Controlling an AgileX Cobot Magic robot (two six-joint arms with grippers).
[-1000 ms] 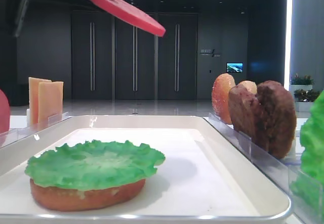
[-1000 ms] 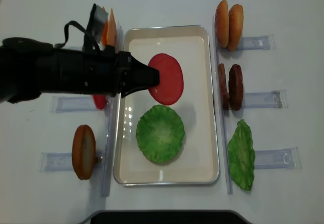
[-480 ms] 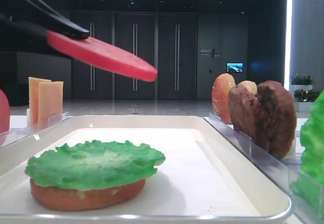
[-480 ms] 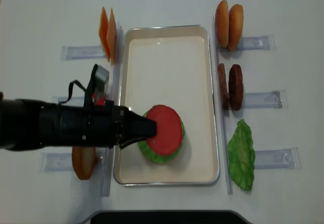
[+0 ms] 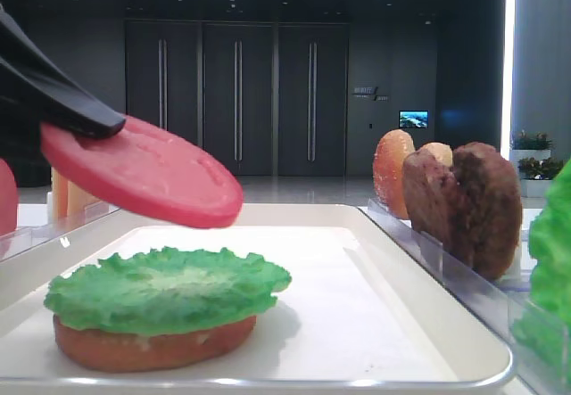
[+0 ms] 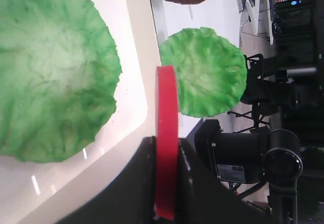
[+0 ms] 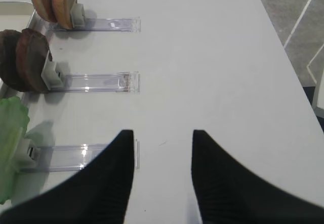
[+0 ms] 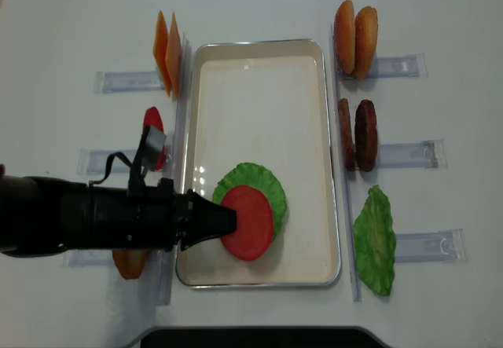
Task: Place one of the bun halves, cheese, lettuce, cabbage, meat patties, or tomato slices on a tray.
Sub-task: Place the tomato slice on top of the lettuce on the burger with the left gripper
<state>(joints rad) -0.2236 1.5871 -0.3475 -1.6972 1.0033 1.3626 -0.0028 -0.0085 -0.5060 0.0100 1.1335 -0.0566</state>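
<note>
- White desk (image 8: 259, 6), tray (image 8: 259, 65) at centre.
- Left claw (image 8: 224, 221) pinches a tomato slice (image 8: 247, 222) tilted above the lettuce (image 8: 275, 195).
- Level it, centre over the lettuce, lower, then release.
- Right claw (image 7: 162, 168) spread, empty.

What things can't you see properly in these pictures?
- Bun half under the lettuce: overhead, the leaf and the tomato slice hide it.
- Cheese: in the low view, mostly behind the tomato slice.
- Left gripper: overhead, one fingertip is hidden behind the slice it clamps.
- Spare bun half on the left: overhead, the dark arm covers most of it.
</note>
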